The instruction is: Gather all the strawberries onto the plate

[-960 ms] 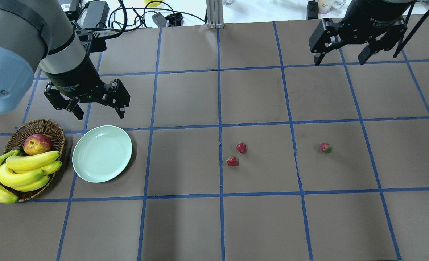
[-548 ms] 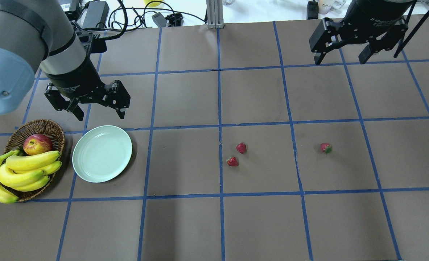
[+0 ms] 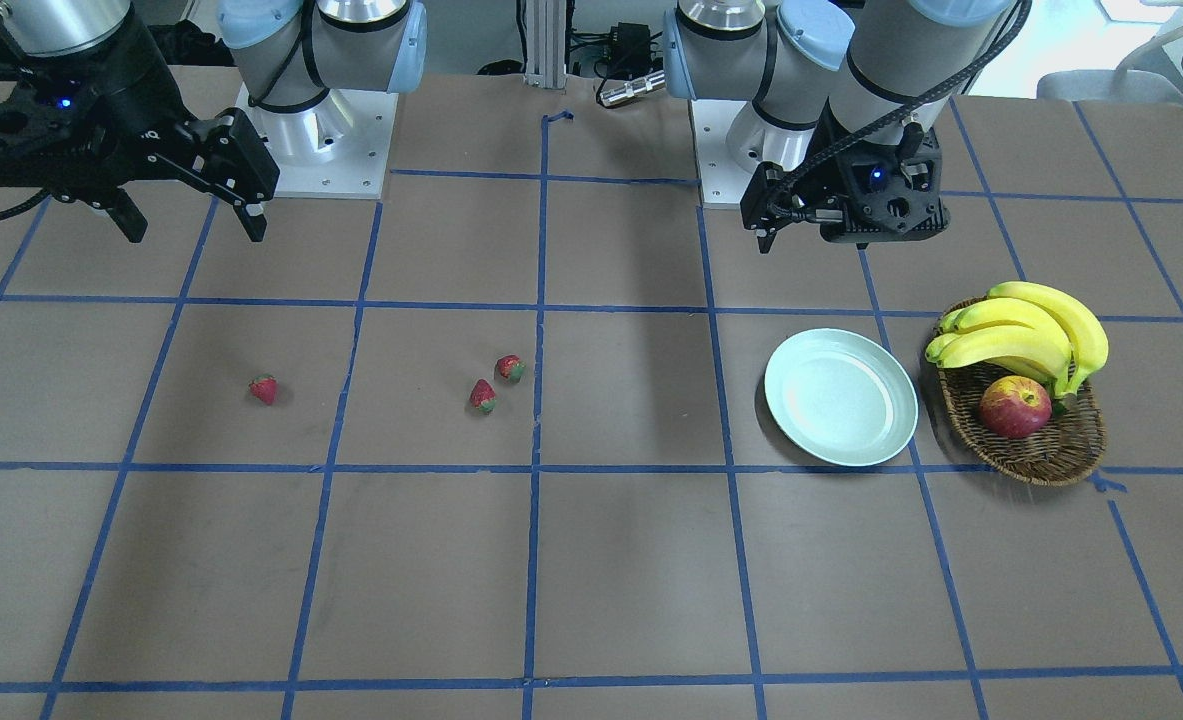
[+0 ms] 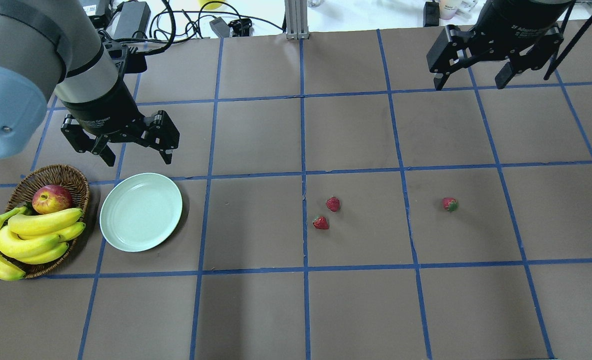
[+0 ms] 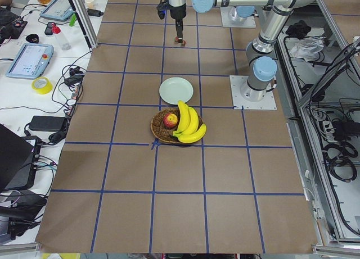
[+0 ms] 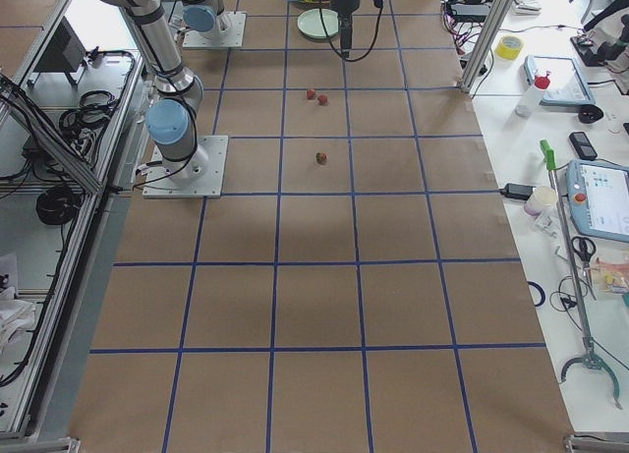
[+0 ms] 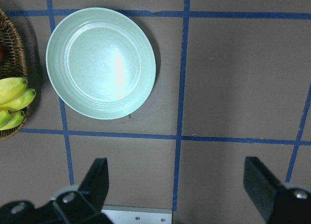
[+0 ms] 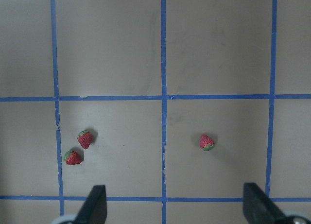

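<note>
My left gripper [image 4: 139, 160] and right gripper [image 4: 469, 85] both hang spread wide, holding nothing. The 3 strawberries [image 4: 333, 204] lie on the table [image 4: 255, 300], well apart from the empty plate [image 4: 141, 212]. 2 lie close together; reaching for 1, I may knock the other.

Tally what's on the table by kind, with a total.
Strawberries: 3
Plate: 1
Basket: 1
Apple: 1
Banana bunch: 1
Total: 7
</note>
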You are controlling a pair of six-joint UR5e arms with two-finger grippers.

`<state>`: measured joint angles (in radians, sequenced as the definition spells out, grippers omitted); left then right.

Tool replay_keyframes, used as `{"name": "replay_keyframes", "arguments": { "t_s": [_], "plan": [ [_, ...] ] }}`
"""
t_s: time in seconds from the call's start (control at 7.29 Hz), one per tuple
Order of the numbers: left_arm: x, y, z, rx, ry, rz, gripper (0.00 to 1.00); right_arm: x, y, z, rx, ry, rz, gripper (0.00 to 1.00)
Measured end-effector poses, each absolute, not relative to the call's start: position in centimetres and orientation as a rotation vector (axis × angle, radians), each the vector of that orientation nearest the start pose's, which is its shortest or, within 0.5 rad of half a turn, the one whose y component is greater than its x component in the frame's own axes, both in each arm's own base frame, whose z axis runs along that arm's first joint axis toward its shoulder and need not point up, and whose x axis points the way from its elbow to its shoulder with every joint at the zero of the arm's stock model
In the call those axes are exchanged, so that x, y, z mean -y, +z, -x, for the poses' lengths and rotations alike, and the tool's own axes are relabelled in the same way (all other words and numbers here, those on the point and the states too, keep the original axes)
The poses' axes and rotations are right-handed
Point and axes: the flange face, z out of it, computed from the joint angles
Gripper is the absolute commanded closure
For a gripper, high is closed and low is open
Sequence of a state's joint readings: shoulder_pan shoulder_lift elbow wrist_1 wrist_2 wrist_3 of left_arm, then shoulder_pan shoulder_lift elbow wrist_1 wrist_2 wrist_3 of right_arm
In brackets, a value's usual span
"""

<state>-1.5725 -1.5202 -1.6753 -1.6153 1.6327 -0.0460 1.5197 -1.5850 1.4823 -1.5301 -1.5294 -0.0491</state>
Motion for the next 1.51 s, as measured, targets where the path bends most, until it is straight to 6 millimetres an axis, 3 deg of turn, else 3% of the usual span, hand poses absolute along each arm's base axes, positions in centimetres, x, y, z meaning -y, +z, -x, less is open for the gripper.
{"name": "replay_keyframes", "arguments": {
  "t_s": [0.41, 0.69, 1.1, 1.23, 1.51],
  "plan": [
    [45.9, 45.7, 12.8, -3.072, 0.150, 0.064, 0.00, 49.6, 53.2, -11.3, -3.101, -0.093, 0.003, 0.00],
    [45.9, 45.6, 12.8, -3.072, 0.153, 0.063, 0.00, 49.9, 52.2, -12.7, -3.091, -0.077, -0.021, 0.00],
    [45.9, 45.6, 12.9, -3.073, 0.152, 0.061, 0.00, 49.7, 49.1, -20.2, -3.148, -0.052, -0.190, 0.00],
    [45.9, 45.6, 12.9, -3.073, 0.153, 0.061, 0.00, 49.5, 46.8, -23.4, -3.158, -0.026, -0.252, 0.00],
    [45.9, 45.5, 12.8, -3.073, 0.155, 0.062, 0.00, 48.7, 39.3, -28.9, -3.128, -0.024, -0.414, 0.00]
  ]
}}
